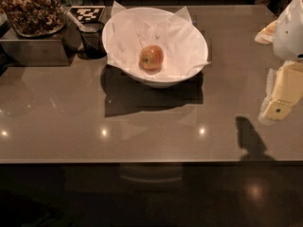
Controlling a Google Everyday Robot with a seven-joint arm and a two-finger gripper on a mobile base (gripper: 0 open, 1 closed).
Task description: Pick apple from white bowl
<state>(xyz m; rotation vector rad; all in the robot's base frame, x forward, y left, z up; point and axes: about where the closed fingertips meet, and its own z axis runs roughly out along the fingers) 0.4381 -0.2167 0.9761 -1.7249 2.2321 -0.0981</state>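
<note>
The apple (151, 57) is small, round and red-orange with a yellowish patch. It lies in the middle of the large white bowl (191, 72), on crinkled white paper with pointed corners. The bowl stands at the back centre of the brown table (142, 126). My gripper (281, 98) is at the right edge of the view, pale yellow under a white arm housing (291, 30). It hangs over the table's right side, well to the right of the bowl and apart from it. It holds nothing that I can see.
A small dark cup (92, 39) with a utensil in it stands just left of the bowl. A clear container of snack mix (31, 8) sits on a metal box at the back left. A checkered marker (86, 14) lies behind the cup.
</note>
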